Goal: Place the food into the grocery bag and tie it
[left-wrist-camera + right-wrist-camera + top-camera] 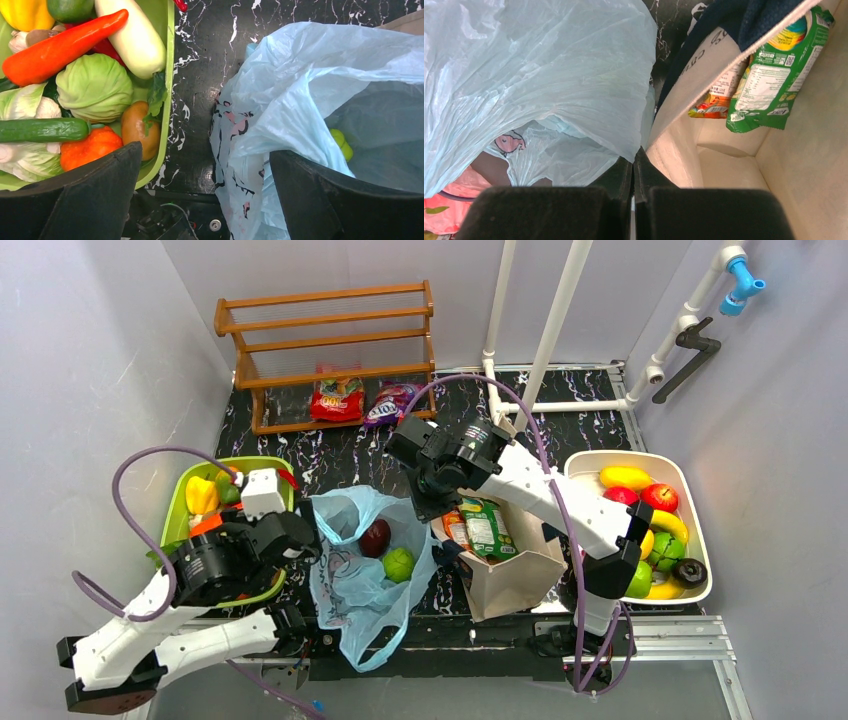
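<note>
The light-blue grocery bag lies open mid-table with a dark red apple and a green round fruit inside. My left gripper is open at the bag's left rim. In the left wrist view the printed bag edge lies between the jaws, and the green fruit shows through the bag's open mouth. My right gripper is shut on the bag's right rim, the film pinched at its tips. Green and orange snack packets stand in the beige tote.
A green tray of vegetables sits left of the bag, right beside my left gripper. A white tub of fruit stands at the right. A wooden rack at the back holds red and purple packets. White pipes rise behind.
</note>
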You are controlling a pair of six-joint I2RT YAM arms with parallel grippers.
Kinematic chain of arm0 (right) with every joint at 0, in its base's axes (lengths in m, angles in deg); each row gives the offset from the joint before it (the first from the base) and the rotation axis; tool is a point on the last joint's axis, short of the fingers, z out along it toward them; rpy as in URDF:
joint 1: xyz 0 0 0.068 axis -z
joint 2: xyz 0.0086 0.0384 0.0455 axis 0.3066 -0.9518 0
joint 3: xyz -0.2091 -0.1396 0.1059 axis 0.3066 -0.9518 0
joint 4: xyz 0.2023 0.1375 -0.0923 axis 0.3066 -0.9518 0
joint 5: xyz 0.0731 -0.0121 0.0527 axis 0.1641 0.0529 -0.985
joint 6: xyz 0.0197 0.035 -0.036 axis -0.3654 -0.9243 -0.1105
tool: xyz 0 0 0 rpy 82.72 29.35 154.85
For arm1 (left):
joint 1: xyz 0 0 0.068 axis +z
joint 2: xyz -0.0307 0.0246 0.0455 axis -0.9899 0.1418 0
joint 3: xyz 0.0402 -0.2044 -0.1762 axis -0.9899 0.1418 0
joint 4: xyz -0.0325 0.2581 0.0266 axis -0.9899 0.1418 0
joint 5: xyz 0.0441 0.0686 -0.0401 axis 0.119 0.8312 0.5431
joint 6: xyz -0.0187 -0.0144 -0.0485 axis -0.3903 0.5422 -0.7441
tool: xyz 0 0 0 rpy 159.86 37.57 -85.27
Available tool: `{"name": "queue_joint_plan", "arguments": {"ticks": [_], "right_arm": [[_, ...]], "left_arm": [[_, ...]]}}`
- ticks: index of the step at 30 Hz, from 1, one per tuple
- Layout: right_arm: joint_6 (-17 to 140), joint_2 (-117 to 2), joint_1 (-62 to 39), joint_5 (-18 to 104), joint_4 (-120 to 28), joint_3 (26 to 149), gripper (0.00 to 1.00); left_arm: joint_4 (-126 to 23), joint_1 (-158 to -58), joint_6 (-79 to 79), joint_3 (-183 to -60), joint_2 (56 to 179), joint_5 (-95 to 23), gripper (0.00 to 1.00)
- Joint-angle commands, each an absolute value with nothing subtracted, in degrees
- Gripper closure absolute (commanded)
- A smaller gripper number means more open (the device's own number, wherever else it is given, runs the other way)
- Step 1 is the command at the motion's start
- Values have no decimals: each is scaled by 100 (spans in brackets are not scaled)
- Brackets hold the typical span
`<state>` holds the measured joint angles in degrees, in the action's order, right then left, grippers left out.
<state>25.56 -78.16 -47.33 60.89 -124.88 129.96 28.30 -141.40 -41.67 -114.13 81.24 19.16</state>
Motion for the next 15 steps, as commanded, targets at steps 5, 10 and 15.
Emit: {"name": "queue_joint_plan", "arguments": {"ticks": [5, 10, 15], "right_arm": [[2342, -7488, -4641, 6459, -12718, 12769, 99], [2293, -7356, -4414, 6496, -12712, 12600, 99], [2301, -7253, -4297, 6446, -12622, 12419, 99]], "left_arm": [[1924, -11955, -1464, -12600, 9106, -1382, 1], [3003, -11558, -1141, -13995, 10192, -1787, 1], [2982, -11245, -1346, -14456, 10008, -1798, 0]]}}
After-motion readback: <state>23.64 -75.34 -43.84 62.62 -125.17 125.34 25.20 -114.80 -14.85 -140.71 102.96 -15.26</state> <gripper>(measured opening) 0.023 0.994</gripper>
